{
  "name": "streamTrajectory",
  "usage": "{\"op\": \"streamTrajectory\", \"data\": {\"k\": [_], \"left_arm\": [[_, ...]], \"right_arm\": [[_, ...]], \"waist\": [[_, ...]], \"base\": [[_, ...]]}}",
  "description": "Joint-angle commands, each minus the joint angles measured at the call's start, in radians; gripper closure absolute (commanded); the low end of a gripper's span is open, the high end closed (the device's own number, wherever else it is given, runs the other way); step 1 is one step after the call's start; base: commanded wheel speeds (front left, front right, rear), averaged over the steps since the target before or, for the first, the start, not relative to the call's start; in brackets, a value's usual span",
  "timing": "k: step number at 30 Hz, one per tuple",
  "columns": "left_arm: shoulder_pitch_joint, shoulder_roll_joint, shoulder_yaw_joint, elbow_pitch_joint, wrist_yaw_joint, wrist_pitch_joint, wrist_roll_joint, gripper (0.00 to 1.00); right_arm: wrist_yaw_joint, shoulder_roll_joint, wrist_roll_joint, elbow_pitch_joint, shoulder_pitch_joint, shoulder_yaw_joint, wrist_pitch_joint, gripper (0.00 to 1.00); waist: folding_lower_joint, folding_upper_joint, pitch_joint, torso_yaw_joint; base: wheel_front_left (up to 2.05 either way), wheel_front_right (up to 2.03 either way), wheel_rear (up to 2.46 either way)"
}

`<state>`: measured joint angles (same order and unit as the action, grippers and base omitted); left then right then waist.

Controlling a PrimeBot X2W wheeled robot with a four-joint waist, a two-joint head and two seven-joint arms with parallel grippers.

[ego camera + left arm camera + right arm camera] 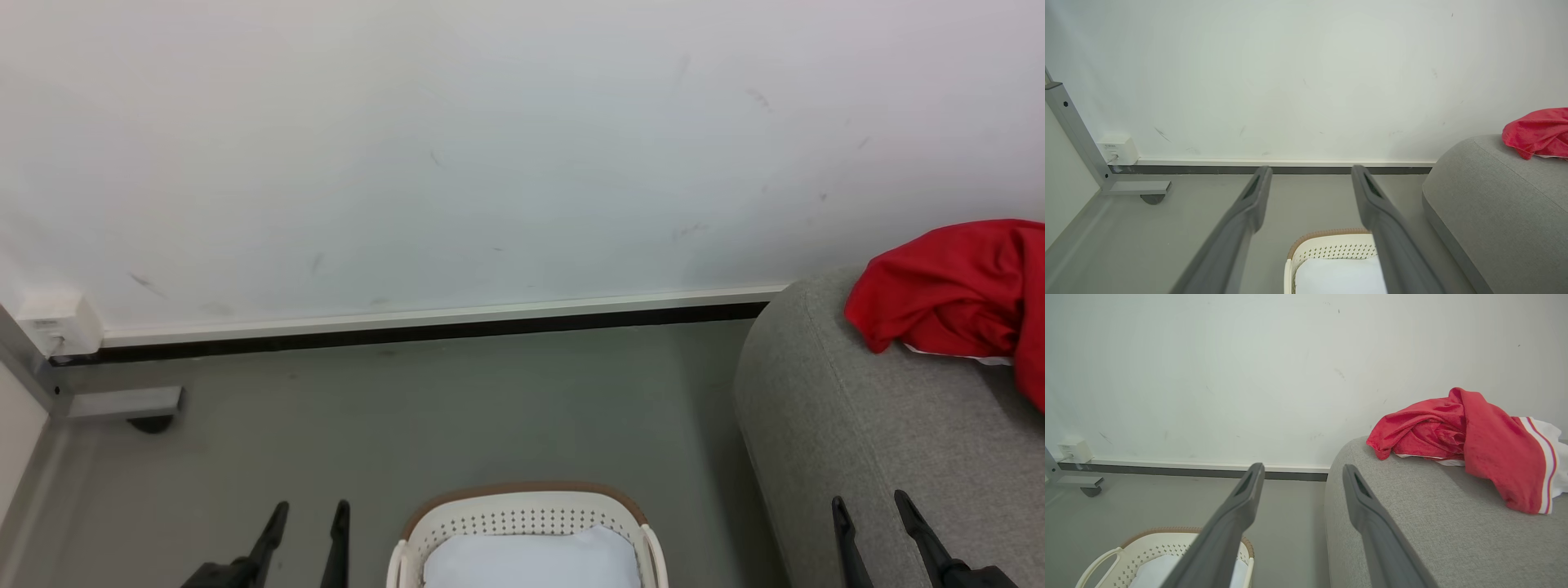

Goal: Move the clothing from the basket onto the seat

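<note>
The red clothing [955,286] with white stripe trim lies crumpled on the grey seat [882,433] at the right, also as the clothing [1470,443] on the seat [1433,522] and the clothing [1537,132] on the seat [1494,204]. The cream basket [522,510] with its brown rim stands on the floor at bottom centre, holding a pale white-blue pad [531,559]; the basket [1331,245] and basket [1147,543] show in both wrist views. My left gripper [312,510] is open left of the basket, its fingers [1257,192] apart and empty. My right gripper [869,502] is open over the seat's front, fingers [1249,490] empty.
A white wall [490,147] with a dark baseboard runs behind. A grey metal frame leg with a caster [122,404] and a white wall box [57,322] sit at the far left. Grey floor [457,408] lies between basket and wall.
</note>
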<state>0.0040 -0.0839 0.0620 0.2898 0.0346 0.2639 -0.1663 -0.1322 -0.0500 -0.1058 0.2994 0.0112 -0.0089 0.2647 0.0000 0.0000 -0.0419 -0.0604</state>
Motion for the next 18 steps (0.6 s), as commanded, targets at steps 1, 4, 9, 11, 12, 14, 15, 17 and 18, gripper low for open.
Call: {"op": "streamTrajectory", "data": {"k": [1, 4, 9, 11, 12, 14, 15, 17, 18], "left_arm": [[-0.002, -0.001, -0.007, 0.004, 0.0, 0.001, 0.013, 0.0], [0.0, 0.001, -0.009, 0.004, 0.003, 0.001, 0.016, 0.0], [-0.006, 0.004, -0.012, 0.005, 0.007, 0.001, 0.016, 0.0], [-0.007, 0.003, -0.01, 0.008, 0.014, 0.001, 0.017, 0.0], [-0.003, 0.003, -0.007, 0.005, 0.015, 0.0, 0.017, 1.0], [0.004, 0.006, -0.006, 0.023, 0.015, -0.001, 0.016, 1.0], [0.008, 0.008, -0.004, 0.032, 0.015, -0.002, 0.016, 1.0], [0.003, 0.01, -0.011, 0.042, 0.016, -0.013, -0.009, 1.0], [-0.001, 0.01, -0.016, 0.043, 0.018, -0.021, -0.029, 1.0]], "right_arm": [[0.003, -0.001, 0.0, -0.002, 0.0, -0.003, -0.001, 0.0], [0.003, -0.001, -0.001, -0.001, 0.0, -0.002, -0.001, 0.0], [0.003, -0.001, -0.002, 0.001, -0.005, -0.004, -0.001, 0.0], [0.003, -0.001, -0.003, 0.001, -0.007, -0.003, -0.001, 0.0], [0.0, 0.0, -0.001, 0.0, 0.0, 0.0, 0.0, 1.0], [0.0, 0.002, -0.002, 0.015, 0.009, 0.002, 0.0, 1.0], [0.0, 0.003, -0.002, 0.025, 0.015, 0.002, -0.001, 1.0], [0.0, 0.004, -0.03, 0.033, 0.013, -0.003, -0.011, 1.0], [0.0, 0.004, -0.051, 0.033, 0.009, -0.005, -0.017, 1.0]], "waist": [[0.0, 0.0, 0.0, 0.0], [0.0, 0.0, 0.001, 0.0], [0.0, 0.0, 0.004, 0.0], [0.0, 0.0, 0.006, 0.0], [0.0, 0.0, 0.006, 0.0], [0.0001, 0.0, 0.006, 0.0], [0.0002, 0.0, 0.006, 0.0], [0.0001, 0.0, 0.006, 0.001], [0.0001, 0.0, 0.007, 0.002]], "base": [[0.0, 0.0, 0.0], [0.0, 0.0, 0.0], [0.0, 0.0, 0.0], [0.0, 0.0, 0.0], [0.0, 0.0, 0.0], [0.0, 0.0, 0.0], [0.0, 0.0, 0.0], [0.0, 0.0, 0.0], [0.0, 0.0, 0.0]]}}
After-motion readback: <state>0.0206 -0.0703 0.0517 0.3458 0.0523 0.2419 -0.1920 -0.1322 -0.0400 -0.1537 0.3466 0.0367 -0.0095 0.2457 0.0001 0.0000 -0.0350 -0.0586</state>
